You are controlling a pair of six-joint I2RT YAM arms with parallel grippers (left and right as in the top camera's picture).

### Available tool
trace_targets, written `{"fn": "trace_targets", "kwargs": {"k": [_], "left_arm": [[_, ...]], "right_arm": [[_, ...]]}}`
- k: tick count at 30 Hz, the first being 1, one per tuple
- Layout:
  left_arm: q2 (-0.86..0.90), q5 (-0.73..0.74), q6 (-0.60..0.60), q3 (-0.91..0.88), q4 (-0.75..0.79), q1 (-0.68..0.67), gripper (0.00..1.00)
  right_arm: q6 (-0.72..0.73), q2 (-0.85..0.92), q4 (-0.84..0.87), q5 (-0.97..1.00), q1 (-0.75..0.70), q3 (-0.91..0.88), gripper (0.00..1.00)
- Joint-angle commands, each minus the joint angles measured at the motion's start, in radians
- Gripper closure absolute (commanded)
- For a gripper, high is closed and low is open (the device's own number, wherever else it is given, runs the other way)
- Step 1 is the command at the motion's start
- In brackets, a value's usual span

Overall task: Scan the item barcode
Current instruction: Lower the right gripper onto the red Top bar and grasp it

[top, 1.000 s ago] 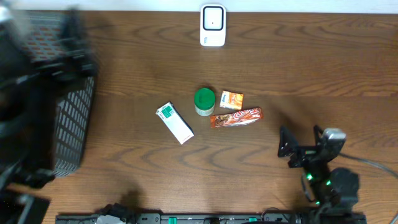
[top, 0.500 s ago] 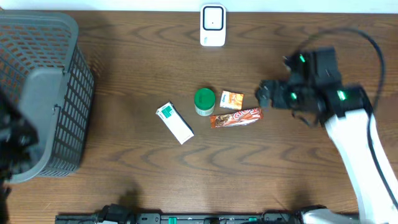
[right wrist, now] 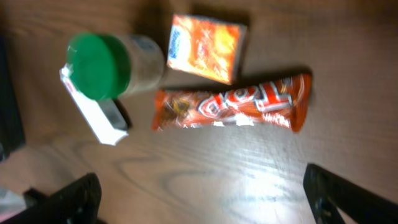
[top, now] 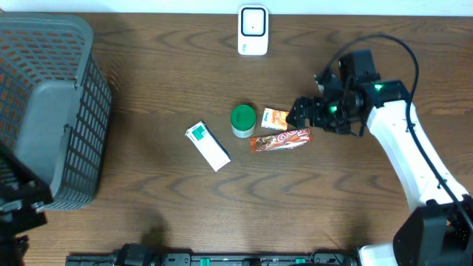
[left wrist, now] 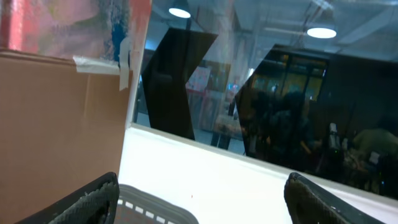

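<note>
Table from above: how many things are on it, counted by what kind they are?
Boxes: 2 (orange box, white and green box)
Jars: 1 (green-lidded jar)
Snack bars: 1 (snack bar)
Scanners: 1 (white scanner)
Baskets: 1 (grey basket)
Total: 6

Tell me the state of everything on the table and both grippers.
Green-lidded clear jar: standing, lid on.
Red-orange snack bar wrapper: lying flat, untouched.
Small orange box: lying flat.
White and green box: lying flat.
White barcode scanner: face up.
Grey mesh basket: upright.
Right gripper: open, empty.
Left gripper: open, empty.
</note>
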Motion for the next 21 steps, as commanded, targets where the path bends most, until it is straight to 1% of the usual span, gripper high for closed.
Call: {"fn": "trace_targets", "kwargs": {"k": [1,3,6,9,13,17,21], "left_arm": [[-0.006,0.004,0.013,-0.004,0.016,0.004,0.15],[-0.006,0.004,0.013,-0.005,0.017,0.004,0.15],[-0.006,0.005,0.013,-0.005,0.017,0.004,0.15],[-0.006,0.004,0.013,-0.005,0.017,0.004,0.15],[-0.006,0.004,0.013,-0.005,0.017,0.004,0.15],[-0.011,0.004,0.013,-0.005,0.017,0.004,0.15],[-0.031,0.004,0.013,-0.005,0.017,0.004,0.15]], "right_arm": [[0.034,0.003,0.074,-0.115,-0.054,-0.103,0.03],[0.091,0.003,0.126,-0.114,-0.080,-0.166,0.05],[0.183,0.003,0.214,-0.141,-0.103,-0.262,0.05],[0.257,0.003,0.322,-0.193,-0.106,-0.347,0.05],[0.351,0.003,0.445,-0.188,-0.107,-0.427,0.06],[0.414,0.004,0.554,-0.171,-0.106,-0.478,0.08],[0.443,0.005,0.597,-0.100,-0.106,-0.505,0.11]]}}
